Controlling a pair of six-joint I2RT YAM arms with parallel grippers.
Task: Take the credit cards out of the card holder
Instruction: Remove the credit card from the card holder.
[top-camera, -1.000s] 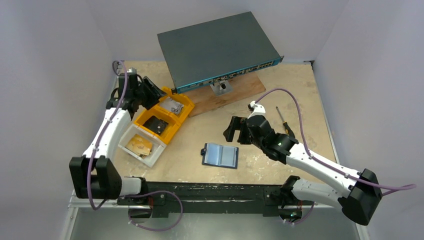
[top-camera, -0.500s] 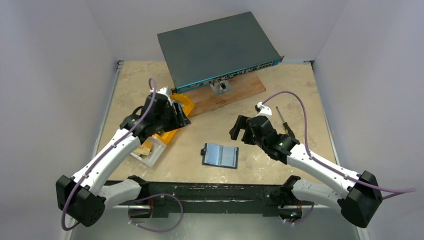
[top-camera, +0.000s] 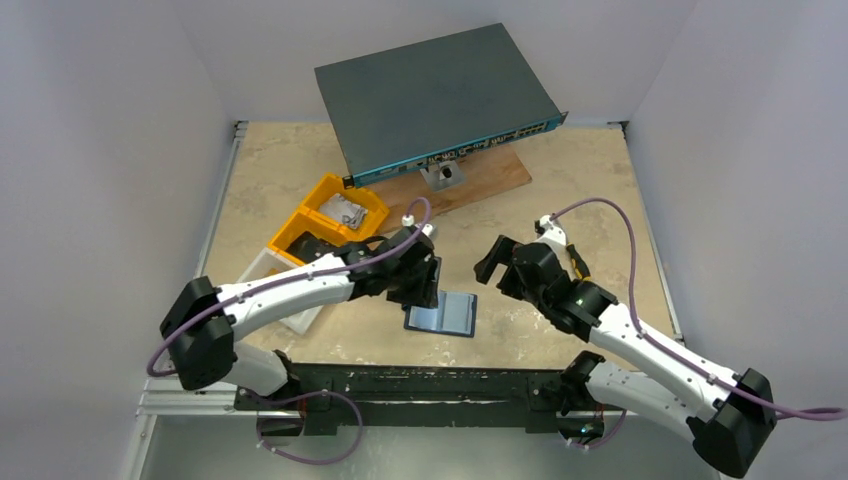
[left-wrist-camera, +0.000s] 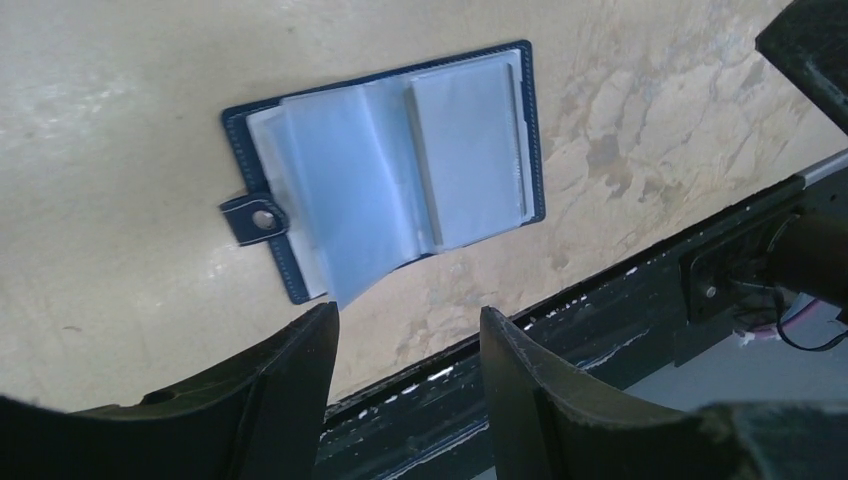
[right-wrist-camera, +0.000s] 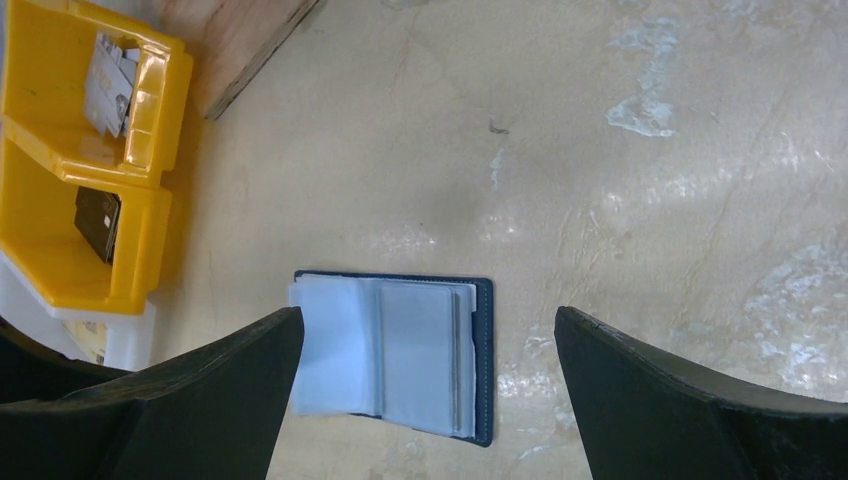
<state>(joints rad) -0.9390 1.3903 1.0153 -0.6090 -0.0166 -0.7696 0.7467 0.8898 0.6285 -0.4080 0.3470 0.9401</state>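
The card holder (top-camera: 450, 314) lies open and flat on the table near the front edge, dark navy with pale clear sleeves and a black tab (left-wrist-camera: 255, 218) with a stud. A pale grey credit card (left-wrist-camera: 468, 150) shows inside the right-hand sleeve (right-wrist-camera: 420, 355); a left sleeve curls upward. My left gripper (top-camera: 425, 285) hovers just over the holder's left side, open, with nothing between its fingers (left-wrist-camera: 408, 315). My right gripper (top-camera: 492, 262) hangs above and to the right of the holder, wide open and empty (right-wrist-camera: 428, 315). Neither touches the holder (left-wrist-camera: 390, 170).
Yellow bins (top-camera: 335, 222) with small items and a white bin (top-camera: 262, 272) stand to the left. A grey network switch (top-camera: 435, 95) rests on a wooden board (top-camera: 480, 178) at the back. The black front rail (top-camera: 430, 380) runs close below the holder.
My left arm has swung from the yellow bins at the left over to the card holder. The right gripper has drifted a little to the right. The holder has not moved.
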